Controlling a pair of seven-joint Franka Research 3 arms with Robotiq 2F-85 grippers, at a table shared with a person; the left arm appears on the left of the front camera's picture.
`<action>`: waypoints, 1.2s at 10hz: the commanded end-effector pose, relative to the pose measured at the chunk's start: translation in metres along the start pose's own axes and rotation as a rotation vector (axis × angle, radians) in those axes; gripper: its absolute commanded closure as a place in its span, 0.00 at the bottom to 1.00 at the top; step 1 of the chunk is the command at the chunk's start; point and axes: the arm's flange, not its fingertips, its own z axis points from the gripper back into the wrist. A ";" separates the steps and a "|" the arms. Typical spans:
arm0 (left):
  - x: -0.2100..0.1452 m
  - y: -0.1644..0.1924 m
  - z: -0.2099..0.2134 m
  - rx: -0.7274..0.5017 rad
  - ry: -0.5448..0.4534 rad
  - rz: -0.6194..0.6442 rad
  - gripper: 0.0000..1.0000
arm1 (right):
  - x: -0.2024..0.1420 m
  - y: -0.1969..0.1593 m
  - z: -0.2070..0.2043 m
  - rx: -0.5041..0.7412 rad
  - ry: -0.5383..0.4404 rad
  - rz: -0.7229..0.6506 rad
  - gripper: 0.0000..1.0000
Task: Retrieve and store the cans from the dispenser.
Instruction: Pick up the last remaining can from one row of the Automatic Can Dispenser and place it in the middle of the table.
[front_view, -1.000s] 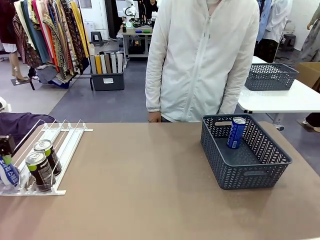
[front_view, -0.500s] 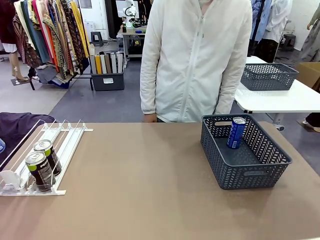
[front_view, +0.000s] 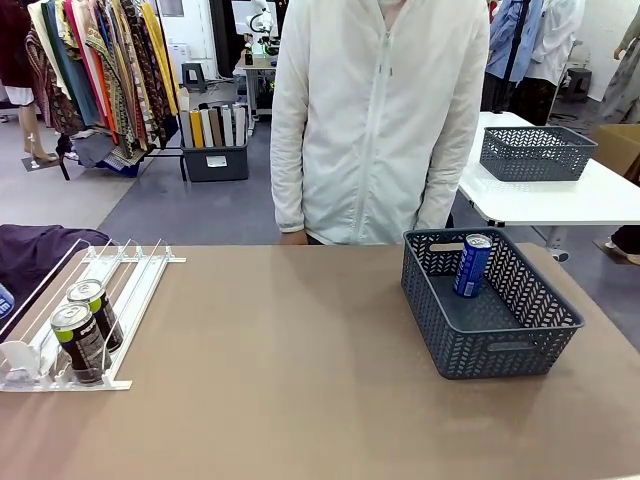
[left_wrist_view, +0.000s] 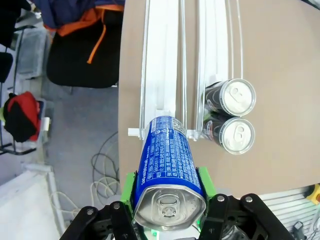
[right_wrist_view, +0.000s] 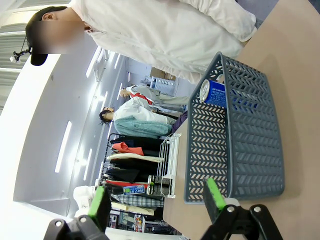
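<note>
The left pincer (left_wrist_view: 168, 195) clamps a slim blue metal can with white lettering (left_wrist_view: 167, 160) between its green pads, silver lid toward the camera, at the stop end of the flat white wire-railed dispenser (left_wrist_view: 165, 60). Two black cans with green tops (front_view: 80, 340) stand in a dispenser lane, against the stops. The right pincer (right_wrist_view: 156, 202) is spread wide and empty. A second blue can (front_view: 472, 265) stands in the dark grey mesh basket (front_view: 500, 350), well apart from the dispenser on the brown bench (front_view: 300, 380).

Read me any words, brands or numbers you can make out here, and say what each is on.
None can be read.
Held blue can in the left gripper: white small print, too small to read.
Second blue can in the basket: white lettering, blurred.
Black cans in the dispenser: print too small.
</note>
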 end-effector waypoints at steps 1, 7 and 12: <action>0.001 -0.001 0.006 0.010 -0.019 -0.006 1.00 | -0.001 0.004 0.001 0.001 0.007 -0.007 0.00; 0.027 -0.086 0.043 -0.069 -0.176 -0.060 1.00 | -0.001 0.004 0.001 0.001 0.007 -0.007 0.00; 0.041 -0.277 0.000 -0.172 -0.115 -0.451 1.00 | -0.001 0.004 0.001 0.001 0.007 -0.007 0.00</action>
